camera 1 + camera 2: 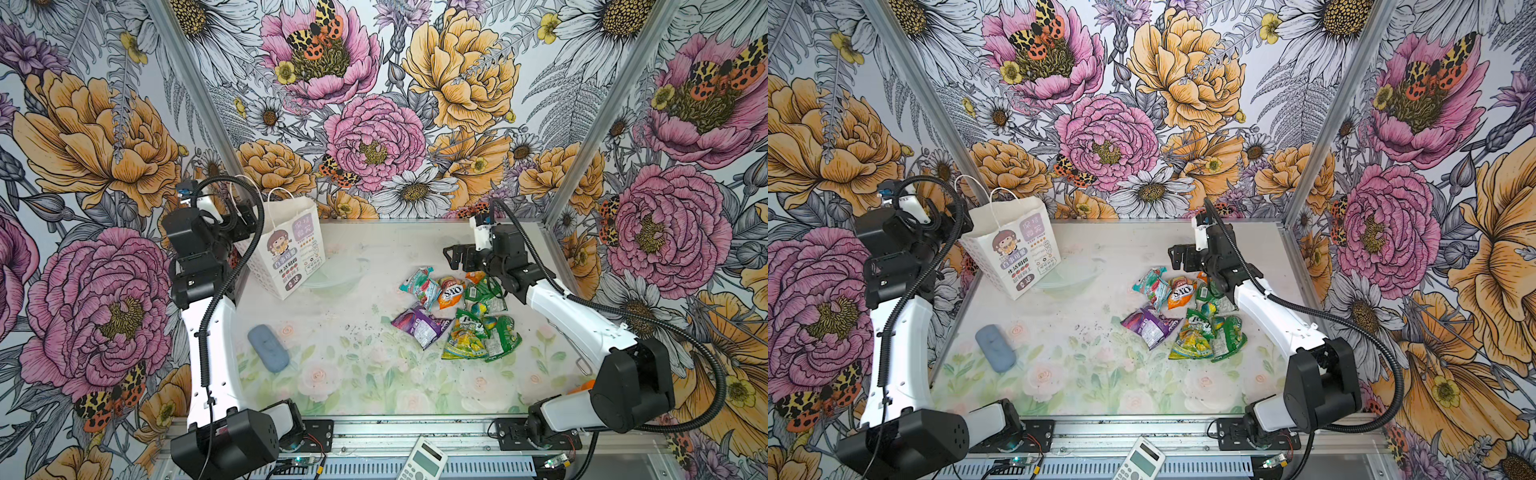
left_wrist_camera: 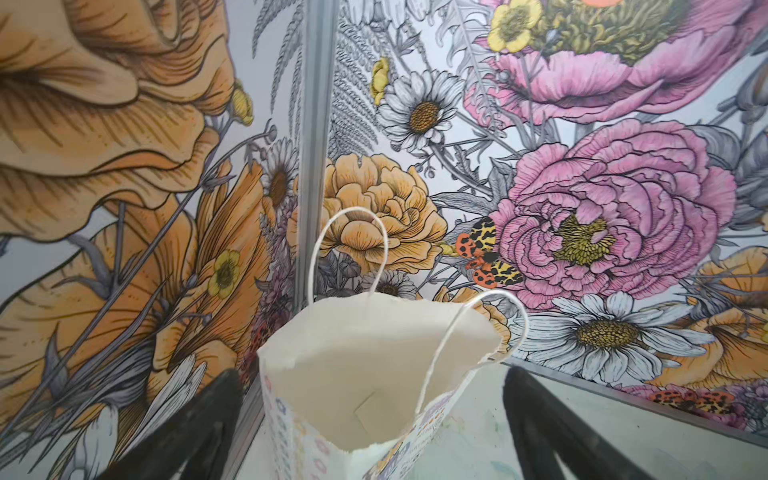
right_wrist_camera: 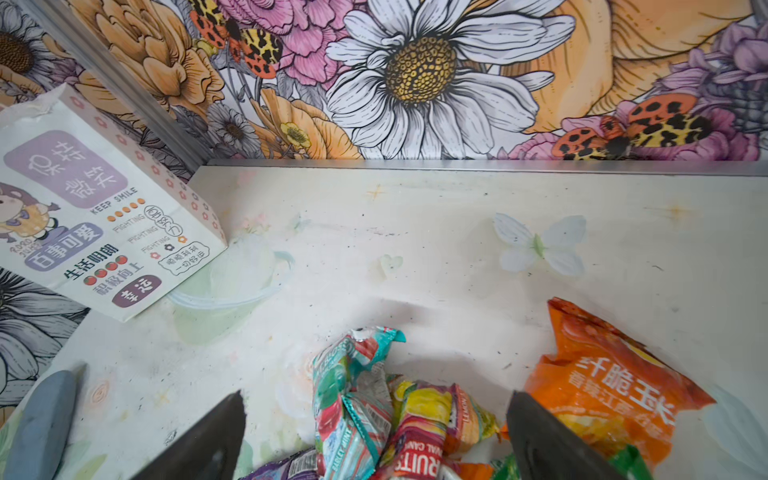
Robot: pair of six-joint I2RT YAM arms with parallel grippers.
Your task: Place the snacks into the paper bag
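Our right gripper [image 1: 453, 254], jaws spread and empty, hovers at the far edge of the snacks [image 1: 457, 316]; the paper bag [image 1: 286, 249] stands well apart leftward, before the spread left gripper [image 2: 372, 374].

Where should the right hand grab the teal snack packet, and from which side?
Probably the crumpled far end of the teal packet, from above: bare table lies beyond that end, while the orange packet crowds its side.
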